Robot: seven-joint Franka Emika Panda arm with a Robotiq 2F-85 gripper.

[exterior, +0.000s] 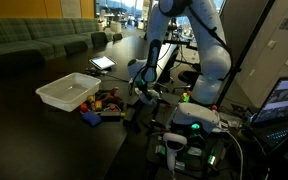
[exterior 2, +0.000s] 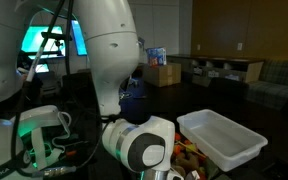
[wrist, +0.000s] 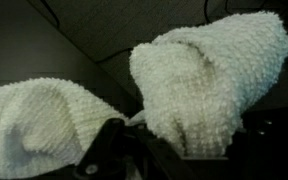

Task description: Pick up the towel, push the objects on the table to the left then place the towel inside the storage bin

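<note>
The white towel point(wrist: 204, 80) fills the wrist view in two bunched folds and hangs from my gripper point(wrist: 174, 150), which is shut on it. In an exterior view the gripper point(exterior: 142, 92) is low over the dark table point(exterior: 44, 140), right beside a cluster of small colourful objects point(exterior: 102, 103). The white storage bin point(exterior: 69, 92) stands just past those objects; it also shows in an exterior view point(exterior 2: 222, 137), with some of the objects point(exterior 2: 187, 153) in front of it. The gripper's fingers are out of frame there.
A tablet or book point(exterior: 102, 63) lies farther back on the table. Sofas point(exterior: 34, 40) line the far wall. A laptop point(exterior: 284, 100) and the robot base with cables point(exterior: 194, 120) sit close by. Boxes point(exterior 2: 164, 72) stand in the background.
</note>
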